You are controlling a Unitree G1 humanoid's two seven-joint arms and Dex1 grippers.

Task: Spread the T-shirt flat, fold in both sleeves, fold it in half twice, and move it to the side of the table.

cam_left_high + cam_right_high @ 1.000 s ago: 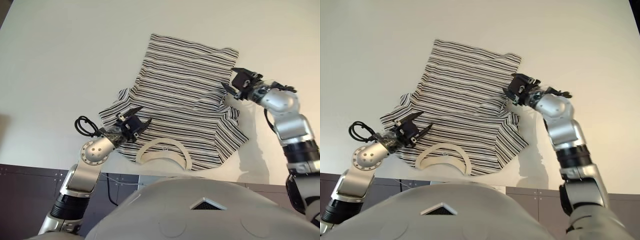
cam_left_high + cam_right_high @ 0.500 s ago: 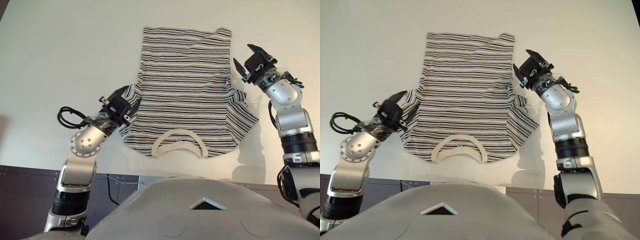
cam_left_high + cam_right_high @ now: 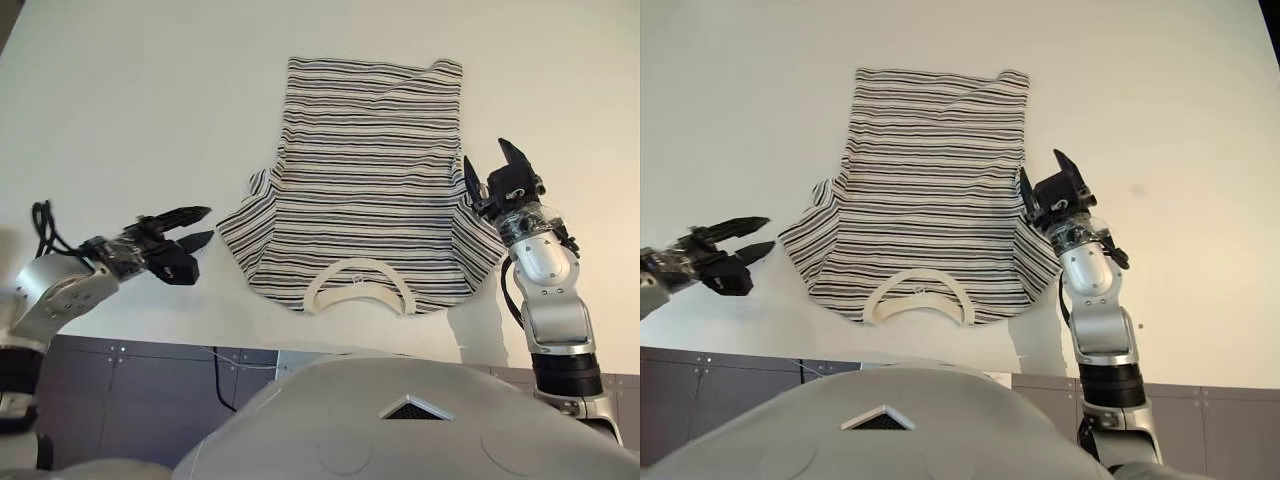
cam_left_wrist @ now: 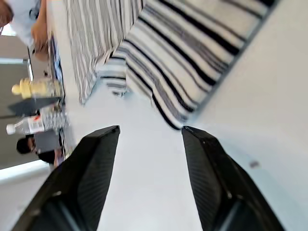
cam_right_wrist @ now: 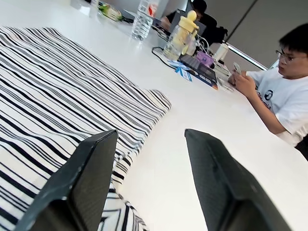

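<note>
Black-and-white striped cotton T-shirt (image 3: 365, 190) lay spread on the white table (image 3: 130, 100), centre of the head view. Hem sat toward the top, cream ribbed collar (image 3: 357, 285) toward the bottom edge. Left sleeve (image 3: 248, 222) and right sleeve (image 3: 482, 238) lay out sideways, somewhat rumpled. Left gripper (image 3: 205, 224) hovered at lower left, apart from the left sleeve, fingers spread, nothing between. Right gripper (image 3: 485, 156) stood just beside the right sleeve, jaws wide, empty. Right wrist view took in a clear plastic bottle (image 5: 143, 19) and a yellow bottle (image 5: 185, 31) far past the shirt. Left wrist view gave striped cloth close ahead of the fingers.
</note>
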